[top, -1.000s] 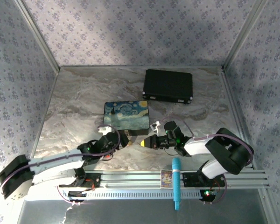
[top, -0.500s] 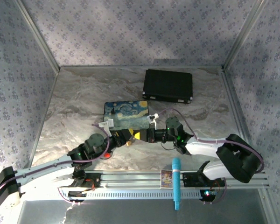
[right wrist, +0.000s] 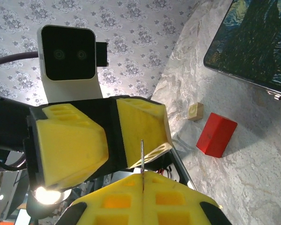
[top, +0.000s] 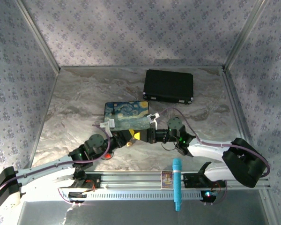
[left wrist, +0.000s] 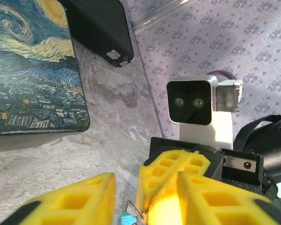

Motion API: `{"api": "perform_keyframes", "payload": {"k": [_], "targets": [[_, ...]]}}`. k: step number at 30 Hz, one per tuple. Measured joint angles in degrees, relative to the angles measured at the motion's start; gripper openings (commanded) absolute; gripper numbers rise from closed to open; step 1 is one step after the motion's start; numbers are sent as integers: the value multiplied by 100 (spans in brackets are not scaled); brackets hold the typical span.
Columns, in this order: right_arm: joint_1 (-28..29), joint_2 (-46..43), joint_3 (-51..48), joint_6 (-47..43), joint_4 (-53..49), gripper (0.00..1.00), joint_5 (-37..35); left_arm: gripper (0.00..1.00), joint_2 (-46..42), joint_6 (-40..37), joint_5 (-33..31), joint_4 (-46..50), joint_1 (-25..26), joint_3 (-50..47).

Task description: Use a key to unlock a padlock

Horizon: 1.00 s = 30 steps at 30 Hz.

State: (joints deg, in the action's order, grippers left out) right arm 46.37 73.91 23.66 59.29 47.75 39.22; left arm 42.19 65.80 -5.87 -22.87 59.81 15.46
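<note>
My right gripper (right wrist: 143, 182) is shut on the key (right wrist: 142, 159), a thin silvery blade seen edge-on, sticking up from between its yellow pads. In the top view it (top: 139, 136) meets my left gripper (top: 126, 137) tip to tip just in front of the painted box. In the left wrist view my left gripper (left wrist: 145, 190) stands open, and the right gripper's shut fingers (left wrist: 171, 166) sit between its jaws, against the right one. The key's tip (left wrist: 133, 211) pokes out there beside a small teal bit. The padlock is just in front of the gripper tips in the top view.
A starry painted box (top: 127, 115) lies just beyond both grippers, and a black case (top: 169, 86) sits further back. A red block (right wrist: 217, 134) and a small tan cube (right wrist: 195, 111) lie on the marble under the left arm. A teal cylinder (top: 176, 183) crosses the front rail.
My right gripper has moved left with the key until it meets the left gripper. The left arm has swung and drawn back, and its jaws have narrowed.
</note>
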Motion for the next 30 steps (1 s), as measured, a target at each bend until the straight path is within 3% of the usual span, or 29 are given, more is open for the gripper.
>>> {"api": "perform_keyframes", "payload": {"k": [4,7,10,14,15,19,22,26,30], "targets": [[17,-2,31,0,4,0,0,21,42,7,55,-2,22,0],[17,-2,31,0,4,0,2,2,48,15,66,33,20,0],[17,-9,31,-2,-68,3,-4,0,57,37,70,24,20,13],[17,-131,33,-26,-271,67,-63,0,55,7,72,79,22,24],[11,-229,50,-70,-439,97,-96,0,55,-33,70,184,20,63],[2,-905,354,-525,-1827,99,-634,0,61,-358,74,844,-22,479],[72,-1624,925,-1152,-3477,99,-1644,0,120,-826,181,1388,-140,1062],[131,-2164,1685,-1987,-5093,99,-2728,0,306,-1722,669,1875,-365,1873],[195,-2170,2157,-2260,-6373,99,-3762,0,522,-2653,1399,2035,-584,2306]]}}
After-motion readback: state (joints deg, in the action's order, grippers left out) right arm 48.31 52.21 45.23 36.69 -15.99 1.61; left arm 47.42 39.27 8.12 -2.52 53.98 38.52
